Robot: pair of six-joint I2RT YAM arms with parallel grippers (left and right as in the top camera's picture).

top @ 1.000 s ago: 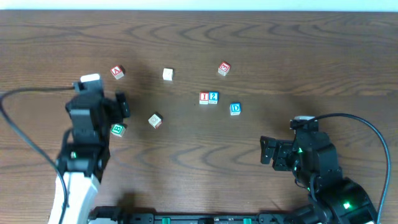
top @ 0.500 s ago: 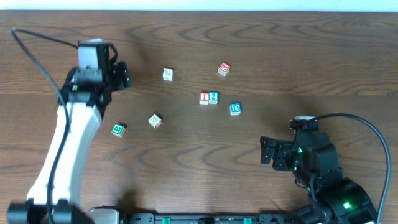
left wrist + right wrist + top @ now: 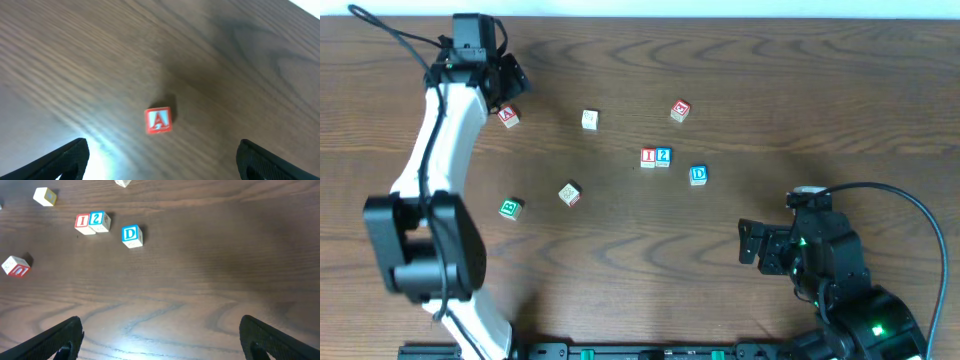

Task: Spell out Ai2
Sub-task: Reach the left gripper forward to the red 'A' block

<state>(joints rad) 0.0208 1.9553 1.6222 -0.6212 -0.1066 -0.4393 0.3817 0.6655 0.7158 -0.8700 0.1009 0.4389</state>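
The red A block lies at the far left of the table, just below my left gripper. In the left wrist view the A block sits between and ahead of my open, empty left fingers. The red I block and blue 2 block stand side by side touching at mid table, also in the right wrist view, I and 2. My right gripper is open and empty at the near right, away from the blocks.
A blue D block lies right of the 2 block. A red block, a pale block, another pale block and a green block are scattered about. The table's far edge runs just behind my left gripper.
My left arm has swung from near the green block to the far left, reaching over the A block. The right arm and the blocks have not moved.
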